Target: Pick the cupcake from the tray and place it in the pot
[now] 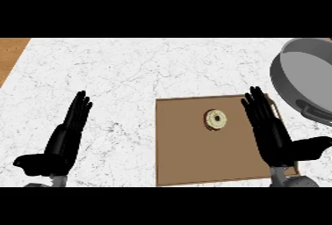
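Under me spreads the white marble counter [130,74], veined in grey, and at its far left corner a strip of wooden surface [12,55] shows. Next in size is the brown tray [194,154], a flat rectangular board lying on the counter to the right of centre, its near edge close to the bottom of my view. At the upper right stands the grey pot [304,79], round and deep, partly cut off by the view's right edge; its rim comes near the tray's far right corner, and a dark handle fitting shows on its near side. My right hand [272,132] is over the tray's right edge, fingers straight and pointing away from me, thumb stretched out to the right, holding nothing. My left hand [65,138] is over bare counter well to the left of the tray, fingers likewise straight and together, thumb out to the left, also empty. Smallest is the cupcake [216,119], a pale round thing with a dark centre seen from above, sitting on the tray's far half, just to the left of my right hand's fingers [259,110] and not touched by them.
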Robot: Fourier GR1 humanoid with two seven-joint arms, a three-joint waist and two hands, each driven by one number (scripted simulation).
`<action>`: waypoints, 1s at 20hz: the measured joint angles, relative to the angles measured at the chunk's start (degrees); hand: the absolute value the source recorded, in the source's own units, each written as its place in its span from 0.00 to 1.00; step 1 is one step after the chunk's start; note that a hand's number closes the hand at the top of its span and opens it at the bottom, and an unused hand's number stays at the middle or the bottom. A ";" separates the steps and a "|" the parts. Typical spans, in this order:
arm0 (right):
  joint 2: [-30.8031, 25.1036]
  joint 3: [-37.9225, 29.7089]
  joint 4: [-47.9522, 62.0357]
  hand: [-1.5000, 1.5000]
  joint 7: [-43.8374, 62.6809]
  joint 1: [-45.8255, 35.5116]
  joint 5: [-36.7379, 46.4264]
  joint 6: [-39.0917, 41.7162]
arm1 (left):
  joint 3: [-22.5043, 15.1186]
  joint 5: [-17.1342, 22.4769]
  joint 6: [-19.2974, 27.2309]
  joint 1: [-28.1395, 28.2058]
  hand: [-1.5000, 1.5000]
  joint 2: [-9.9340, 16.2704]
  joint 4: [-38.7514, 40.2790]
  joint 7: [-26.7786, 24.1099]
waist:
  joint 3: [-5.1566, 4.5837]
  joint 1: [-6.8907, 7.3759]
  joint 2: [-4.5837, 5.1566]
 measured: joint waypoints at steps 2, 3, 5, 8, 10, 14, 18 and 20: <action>-0.77 -0.38 3.12 1.00 -0.72 -4.02 -0.11 3.54 | 0.83 0.15 -0.04 -1.22 0.50 0.04 0.51 0.86 | 0.43 0.87 -0.10; -1.75 -0.32 3.97 1.00 -1.01 -6.53 -0.04 5.90 | 1.58 0.34 0.07 -2.14 0.50 0.39 0.56 1.51 | 0.59 1.60 -0.04; -3.94 0.02 5.16 1.00 -1.90 -11.52 0.11 11.22 | 2.87 0.39 0.53 -3.80 0.50 1.07 0.51 2.44 | 0.88 3.52 0.23; -10.18 1.74 5.32 0.00 -5.43 -17.76 6.79 16.76 | 3.69 0.54 0.89 -5.30 0.50 1.46 0.80 3.66 | 0.76 5.56 0.15; -12.23 1.94 9.57 0.00 -9.70 -20.72 9.38 20.46 | 4.58 1.09 1.16 -7.14 0.50 1.74 0.89 5.43 | 1.01 6.21 0.80; -13.24 1.18 18.43 0.00 -21.86 -24.71 10.90 28.27 | 6.18 2.23 1.29 -10.29 0.50 2.52 1.26 8.85 | 1.32 6.35 1.36; -14.52 0.87 27.19 0.00 -33.57 -29.66 13.32 36.16 | 6.90 2.57 1.48 -11.78 0.50 2.80 2.07 11.04 | 1.31 5.89 1.18; -16.16 1.33 30.83 0.00 -36.12 -32.57 15.17 38.80 | 7.43 2.75 1.44 -12.09 0.50 3.21 2.24 12.07 | 1.25 5.48 0.92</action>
